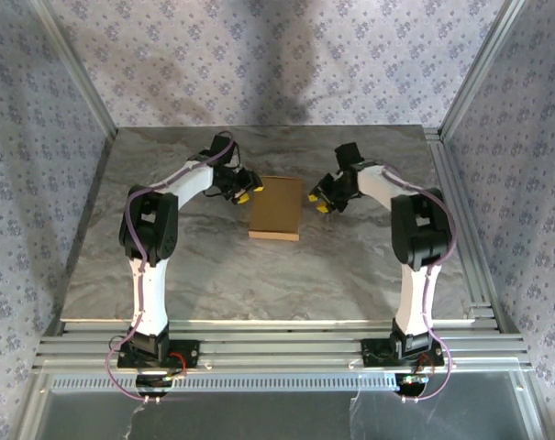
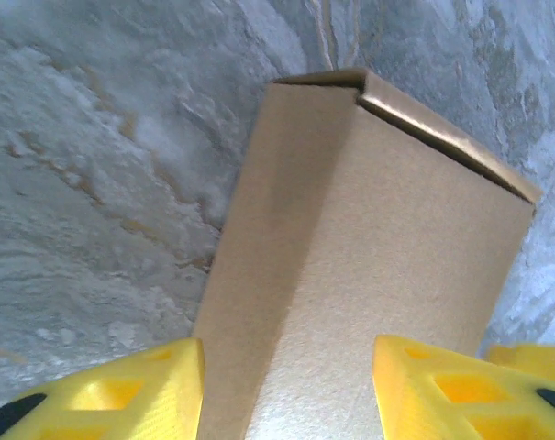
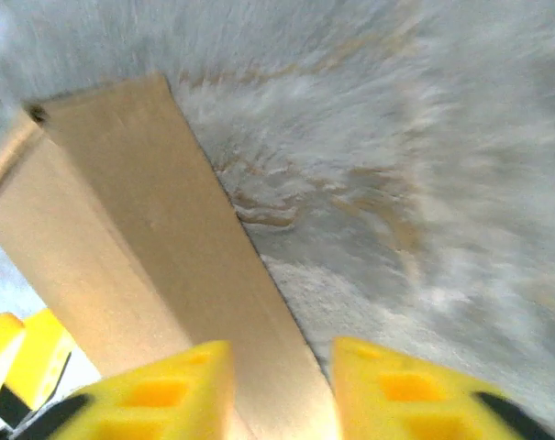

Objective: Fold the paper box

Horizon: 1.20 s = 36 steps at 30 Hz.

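Left gripper [image 2: 286,367] at nine o'clock, right gripper [image 3: 282,367] at three, both gaping beside the paper box [image 1: 276,207]: looks light, crushable; pinch its walls.

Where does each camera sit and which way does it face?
Top external: above, behind the bases, down onto the table; left gripper and right gripper flank the paper box.
Left wrist: left arm, faces the box's side; own yellow fingers.
Right wrist: right arm, faces the opposite side; own yellow fingers.
Shared by all: the box.

Top view bright, even, sharp; soft shadow on back wall [image 1: 277,55]. Right wrist view motion-blurred, surface [image 3: 424,183] smeared.
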Each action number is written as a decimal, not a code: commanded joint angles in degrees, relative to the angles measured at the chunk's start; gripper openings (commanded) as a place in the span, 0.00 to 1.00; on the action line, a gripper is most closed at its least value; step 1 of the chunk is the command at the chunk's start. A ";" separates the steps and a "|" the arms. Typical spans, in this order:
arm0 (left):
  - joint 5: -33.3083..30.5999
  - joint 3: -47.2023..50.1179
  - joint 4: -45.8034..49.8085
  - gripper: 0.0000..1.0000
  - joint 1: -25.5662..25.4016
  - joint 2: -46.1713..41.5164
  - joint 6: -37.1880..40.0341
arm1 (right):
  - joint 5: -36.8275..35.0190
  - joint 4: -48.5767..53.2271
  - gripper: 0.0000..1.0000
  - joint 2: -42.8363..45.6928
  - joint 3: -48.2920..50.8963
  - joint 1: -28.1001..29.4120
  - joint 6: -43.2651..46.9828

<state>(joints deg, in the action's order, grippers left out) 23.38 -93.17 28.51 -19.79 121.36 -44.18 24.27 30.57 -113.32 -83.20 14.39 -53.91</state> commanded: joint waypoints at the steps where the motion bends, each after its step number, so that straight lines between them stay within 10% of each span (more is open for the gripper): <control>1: -6.03 -1.50 3.83 1.00 1.57 -7.85 2.39 | -13.02 7.08 0.66 13.77 1.94 -3.45 6.76; 2: -8.00 -0.39 3.62 1.00 1.85 -10.65 2.85 | -16.19 6.97 0.99 18.14 2.63 -3.90 10.16; 13: -24.78 26.12 -4.05 1.00 3.74 -42.02 8.38 | -47.16 5.29 1.00 51.65 20.74 -10.53 24.86; 18: -61.83 43.73 -10.20 1.00 -2.10 -56.53 14.60 | -41.35 -29.70 1.00 58.82 48.48 -9.41 49.16; 26: -56.50 65.35 -32.43 1.00 5.04 -63.69 29.88 | -31.69 -54.08 1.00 47.75 62.23 -10.05 52.30; 36: -39.39 70.79 -60.59 1.00 18.55 -47.26 35.83 | -23.34 -69.56 1.00 30.11 58.36 -16.52 55.93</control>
<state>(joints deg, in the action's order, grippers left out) -22.28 -24.88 -17.34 -3.27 71.00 -10.04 -2.81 -30.20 -81.14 -24.21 0.34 0.82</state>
